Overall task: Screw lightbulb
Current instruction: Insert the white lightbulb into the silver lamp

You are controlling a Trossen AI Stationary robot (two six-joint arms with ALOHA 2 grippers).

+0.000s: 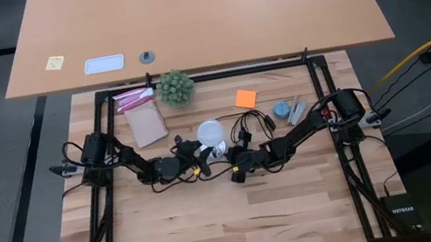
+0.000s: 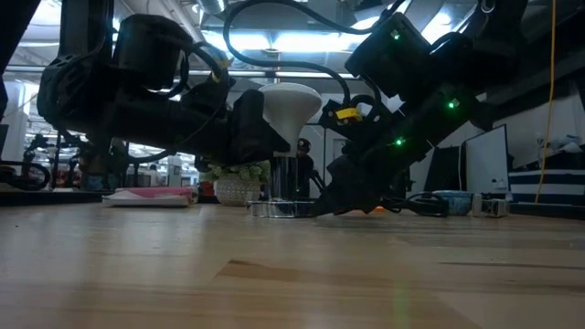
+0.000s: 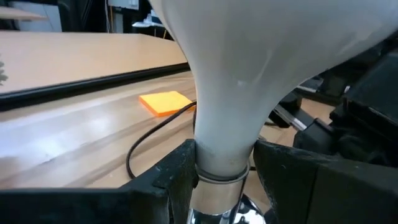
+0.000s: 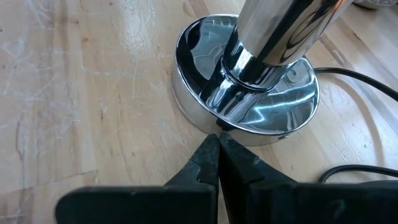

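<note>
Table: pale wooden slatted worktop (image 1: 215, 219), both dark arms meeting at its middle.
Lamp base: round chrome disc with an upright chrome stem (image 4: 249, 93), thin black cord (image 3: 140, 146) trailing off.
Lightbulb: frosted white globe-shaped bulb (image 2: 291, 105) upright over the stem, long axis vertical, neck down; whether its threads have engaged is probably not decidable here.
Left gripper (image 3: 224, 171): reaches in level from the left, fingers clamped on the bulb's narrow neck (the nearer arm for turning).
Right gripper (image 4: 217, 155): angled down, fingertips pressed together at the disc's rim, holding nothing.
</note>
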